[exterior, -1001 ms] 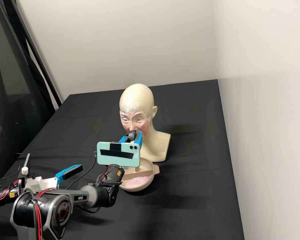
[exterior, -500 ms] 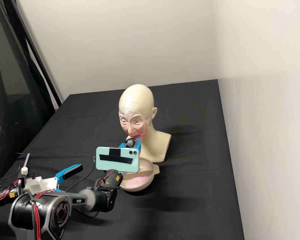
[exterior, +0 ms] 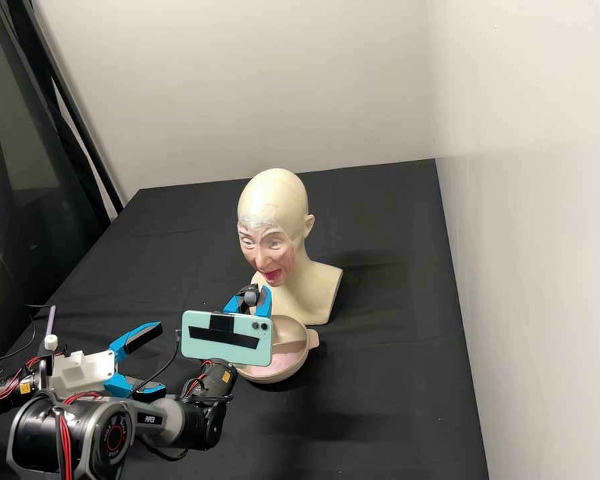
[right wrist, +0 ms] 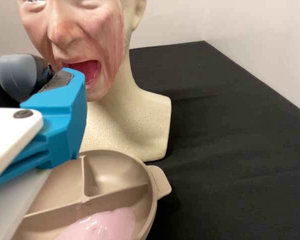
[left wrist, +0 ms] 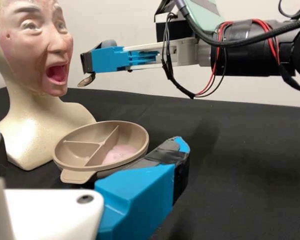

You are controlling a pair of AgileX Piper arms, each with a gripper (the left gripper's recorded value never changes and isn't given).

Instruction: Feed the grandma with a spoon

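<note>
Bowl (exterior: 292, 332) lies under spoon (left wrist: 85, 80) held by right gripper (exterior: 249, 301), before grandma head (exterior: 273, 220)

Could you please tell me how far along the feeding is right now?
Done: the spoon was at the mouth of the grandma a second ago and has drawn back. In hand: the right gripper, shut on it, is above the bowl. Left: pink food remains there, so another scoop seems likely; the left gripper is open.
</note>
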